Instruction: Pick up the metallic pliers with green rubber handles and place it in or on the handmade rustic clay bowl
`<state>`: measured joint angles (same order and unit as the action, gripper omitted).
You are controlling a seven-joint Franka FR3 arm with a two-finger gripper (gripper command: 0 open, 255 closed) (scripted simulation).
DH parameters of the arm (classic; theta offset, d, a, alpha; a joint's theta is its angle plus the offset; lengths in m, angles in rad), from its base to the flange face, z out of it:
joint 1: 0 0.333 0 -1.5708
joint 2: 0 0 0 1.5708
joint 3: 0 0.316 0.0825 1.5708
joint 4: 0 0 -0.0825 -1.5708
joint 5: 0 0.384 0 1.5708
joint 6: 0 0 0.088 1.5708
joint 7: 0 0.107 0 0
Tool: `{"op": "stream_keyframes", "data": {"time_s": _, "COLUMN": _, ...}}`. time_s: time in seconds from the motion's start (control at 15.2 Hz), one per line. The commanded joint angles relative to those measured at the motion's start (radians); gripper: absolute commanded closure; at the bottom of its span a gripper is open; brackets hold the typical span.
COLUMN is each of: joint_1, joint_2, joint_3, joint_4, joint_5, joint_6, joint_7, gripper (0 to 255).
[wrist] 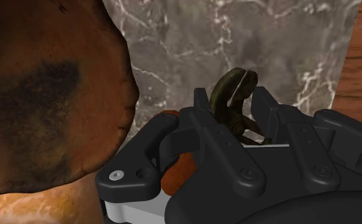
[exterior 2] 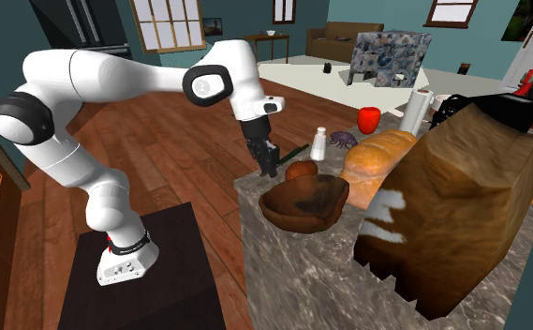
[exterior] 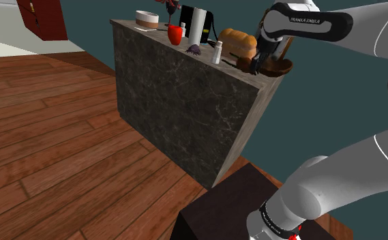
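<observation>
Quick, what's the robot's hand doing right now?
Gripper: closed, holding the pliers.

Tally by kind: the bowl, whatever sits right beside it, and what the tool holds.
Bowl: 1
Round orange-brown thing: 1
Bread loaf: 1
Big brown block: 1
Pliers, in the tool: 1
Total: 5

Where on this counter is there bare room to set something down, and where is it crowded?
The bowl is empty inside. Bare counter lies beside the bowl, ahead of the gripper that holds the pliers, and between the bowl and the big brown block. It is crowded beyond the bowl, around the bread, bottle and red fruit.
</observation>
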<state>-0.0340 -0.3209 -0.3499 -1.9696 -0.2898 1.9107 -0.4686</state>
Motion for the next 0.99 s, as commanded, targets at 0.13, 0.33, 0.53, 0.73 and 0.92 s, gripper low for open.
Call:
{"op": "stream_keyframes", "data": {"time_s": 0.13, "joint_1": 0.002, "joint_2": 0.008, "joint_3": 0.002, "joint_4": 0.059, "joint_5": 0.007, "joint_6": -0.051, "joint_7": -0.012, "gripper": 255}}
{"op": "stream_keyframes", "data": {"time_s": 0.33, "joint_1": 0.004, "joint_2": 0.017, "joint_3": 0.003, "joint_4": 0.108, "joint_5": 0.013, "joint_6": -0.09, "joint_7": -0.021, "gripper": 255}}
{"op": "stream_keyframes", "data": {"time_s": 0.53, "joint_1": 0.007, "joint_2": 0.028, "joint_3": 0.004, "joint_4": 0.159, "joint_5": 0.019, "joint_6": -0.129, "joint_7": -0.03, "gripper": 255}}
{"op": "stream_keyframes", "data": {"time_s": 0.73, "joint_1": 0.008, "joint_2": 0.042, "joint_3": 0.005, "joint_4": 0.213, "joint_5": 0.025, "joint_6": -0.169, "joint_7": -0.04, "gripper": 255}}
{"op": "stream_keyframes", "data": {"time_s": 0.92, "joint_1": 0.01, "joint_2": 0.058, "joint_3": 0.004, "joint_4": 0.27, "joint_5": 0.032, "joint_6": -0.209, "joint_7": -0.051, "gripper": 255}}
